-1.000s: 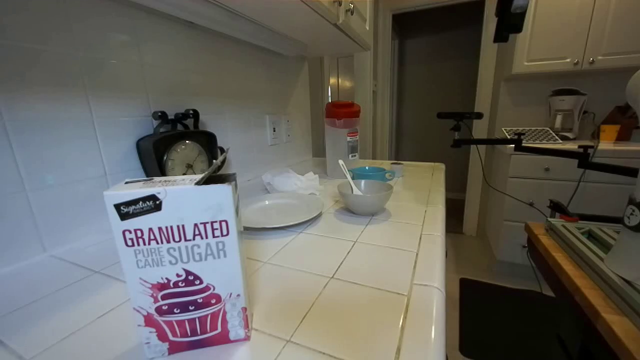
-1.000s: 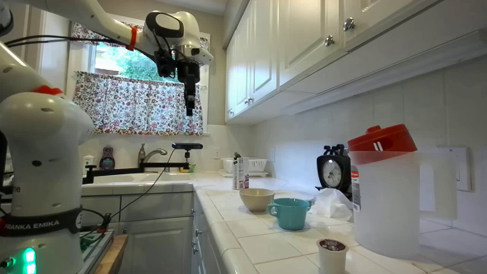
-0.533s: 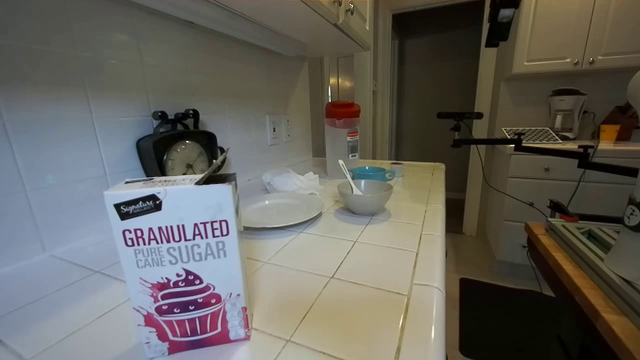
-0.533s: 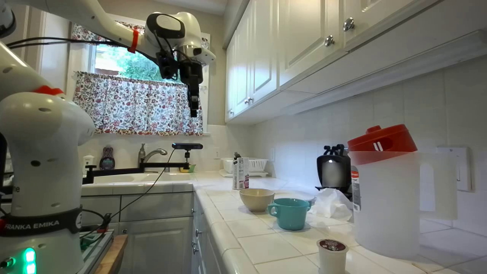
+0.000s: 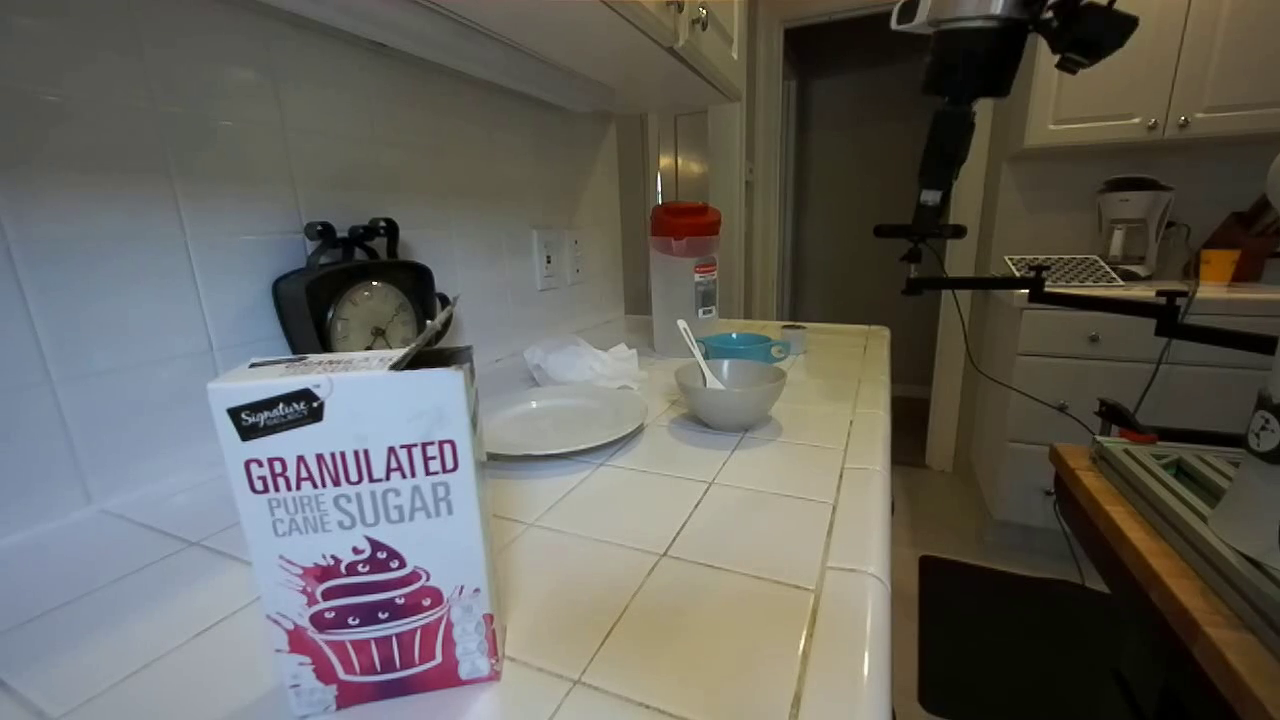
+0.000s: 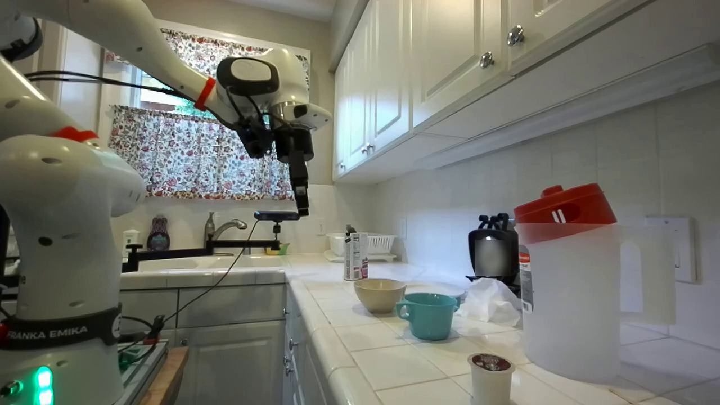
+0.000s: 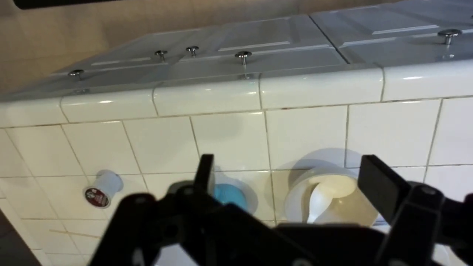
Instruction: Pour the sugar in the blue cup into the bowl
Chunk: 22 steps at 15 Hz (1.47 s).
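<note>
Gripper (image 7: 291,171), one, spread wide and empty, lower than a second ago, likely starting its reach for blue cup (image 6: 430,319), upright on counter (image 6: 391,363), at four o'clock from bowl (image 6: 380,297) in an exterior view

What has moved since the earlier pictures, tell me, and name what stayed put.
The end effector has come down and toward the counter, as both exterior views show. Nothing was taken hold of or let go: its jaws stand open in the wrist view, with nothing gripped. The blue cup, the bowl with the spoon in it, the plate and the sugar box stayed where they were.
</note>
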Motion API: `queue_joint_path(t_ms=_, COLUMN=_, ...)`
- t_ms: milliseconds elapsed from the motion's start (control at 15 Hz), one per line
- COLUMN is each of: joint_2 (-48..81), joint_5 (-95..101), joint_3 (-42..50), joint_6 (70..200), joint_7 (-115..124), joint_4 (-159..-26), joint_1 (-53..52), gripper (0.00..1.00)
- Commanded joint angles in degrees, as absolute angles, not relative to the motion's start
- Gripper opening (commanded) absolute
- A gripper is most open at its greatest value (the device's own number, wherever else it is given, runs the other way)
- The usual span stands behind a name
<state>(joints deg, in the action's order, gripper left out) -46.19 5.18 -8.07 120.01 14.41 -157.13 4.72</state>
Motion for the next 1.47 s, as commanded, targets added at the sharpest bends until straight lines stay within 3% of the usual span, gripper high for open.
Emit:
queue_joint_path(t_ms=0, joint_2=-45.9, joint_5=6.1, joint_3=-7.2, joint_6=121.6, joint_7=14.5, joint_4=-158.0, joint_1=4.7, gripper=1.0)
queue_joint_path(t_ms=333, joint_2=-45.0, joint_5=6.6, joint_3=-6.7, joint_6=123.6, joint_7=14.3, joint_4=-158.2, joint_1=5.2, gripper=1.0)
queue_joint_path(t_ms=733, joint_2=-40.4, joint_5=7.0, joint_3=-3.4, joint_6=137.7, joint_7=10.4, joint_4=-158.2, joint_1=5.9, gripper=1.0)
queue_joint_path(t_ms=1400, joint_2=-24.4, joint_5=7.0, joint_3=4.1, joint_6=153.6, joint_7=-1.3, joint_4=-158.6, joint_1=7.4, gripper=1.0)
